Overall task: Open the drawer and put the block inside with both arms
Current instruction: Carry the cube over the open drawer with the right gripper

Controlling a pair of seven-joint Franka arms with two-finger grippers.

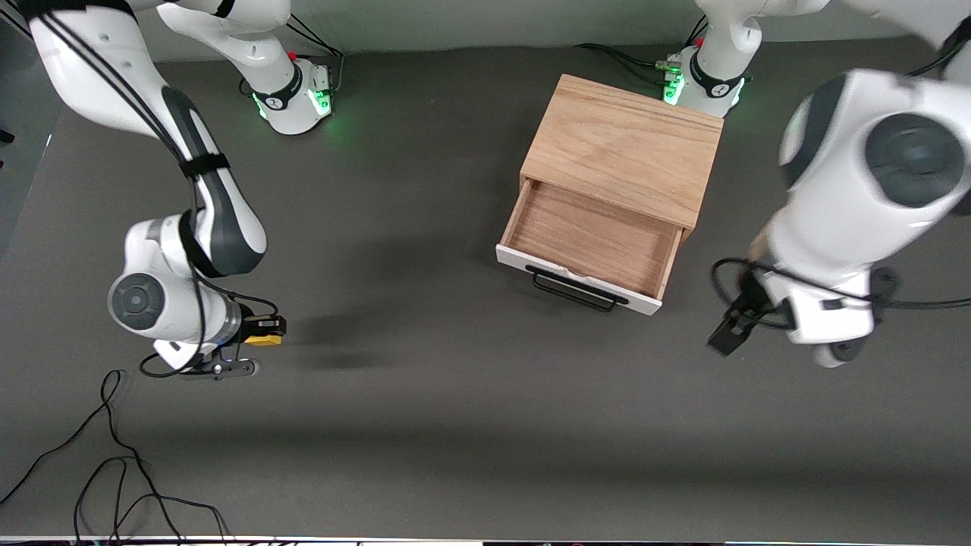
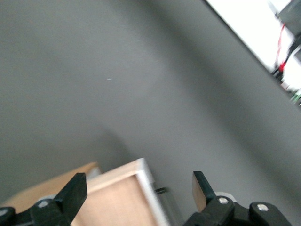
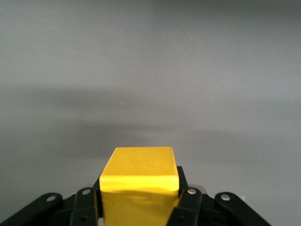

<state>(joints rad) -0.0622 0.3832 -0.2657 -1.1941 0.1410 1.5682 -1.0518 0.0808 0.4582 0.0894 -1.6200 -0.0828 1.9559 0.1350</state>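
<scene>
Two robot arms stand at one table (image 1: pixel 455 425). Each carries one pincer, so two in all: the right pincer (image 1: pixel 267 331) and the left pincer (image 1: pixel 730 327). There is one yellow block (image 1: pixel 263 340), clamped between the right pincer's fingers. One wooden cabinet (image 1: pixel 626 148) sits beside the left pincer, with one drawer (image 1: pixel 588 246) pulled out of it and one black handle (image 1: pixel 574 290) on that drawer's front.
</scene>
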